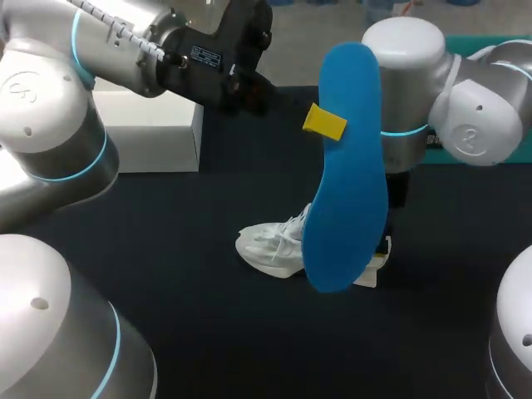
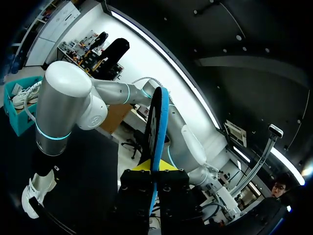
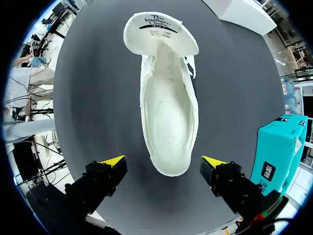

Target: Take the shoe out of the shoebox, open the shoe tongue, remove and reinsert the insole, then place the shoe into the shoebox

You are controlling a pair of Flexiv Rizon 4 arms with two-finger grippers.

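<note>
Pinching a blue insole [image 1: 345, 166] in the left tool [image 1: 324, 121], one finger on each face, well up off the dark surface [image 1: 166, 249]. Holding it upright, long way running from 12 to 6 o'clock, near the middle of the head view and in front of part of the right arm. From the left wrist, seen edge-on, running out ahead between the two fingers.

Down on the surface, just below the insole toward 7 o'clock, a white shoe [image 1: 270, 245] standing on its sole, toe toward 9 o'clock. Tongue folded out toward the toe, mouth wide open, pale inside bare.

Directly above the shoe, the right tool [image 3: 164, 161], spread wide, heel end between its yellow tips and apart from both.

At 10 o'clock from the shoe, well apart, a white box [image 1: 150, 133]. At 2 o'clock, behind the right arm, a teal box [image 3: 276, 152].
</note>
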